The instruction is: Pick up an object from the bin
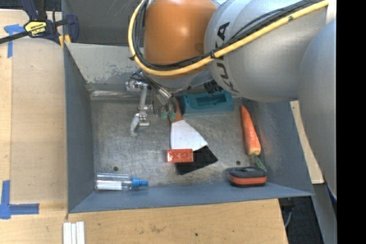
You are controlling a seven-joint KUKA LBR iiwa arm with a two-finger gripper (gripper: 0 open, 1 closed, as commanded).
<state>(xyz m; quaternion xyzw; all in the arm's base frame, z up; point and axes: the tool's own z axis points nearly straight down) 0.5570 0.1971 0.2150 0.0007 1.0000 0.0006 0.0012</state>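
My gripper [153,114] hangs below the arm's orange cover, over the back middle of the bin. Its two metal fingers [140,118] stand apart, open, with only the bin's floor showing between them. Just right of the fingers lies a scraper with a white wedge-shaped blade [186,135], its tip pointing up toward them. Below the scraper sit a small red block [179,155] and a black flat piece [198,159]. A teal box [207,102] lies behind the scraper, partly under the arm.
An orange carrot-shaped thing [250,131] lies along the right wall. An orange-and-black tape measure [247,176] sits in the front right corner. A clear tube with a blue cap [120,183] lies by the front left wall.
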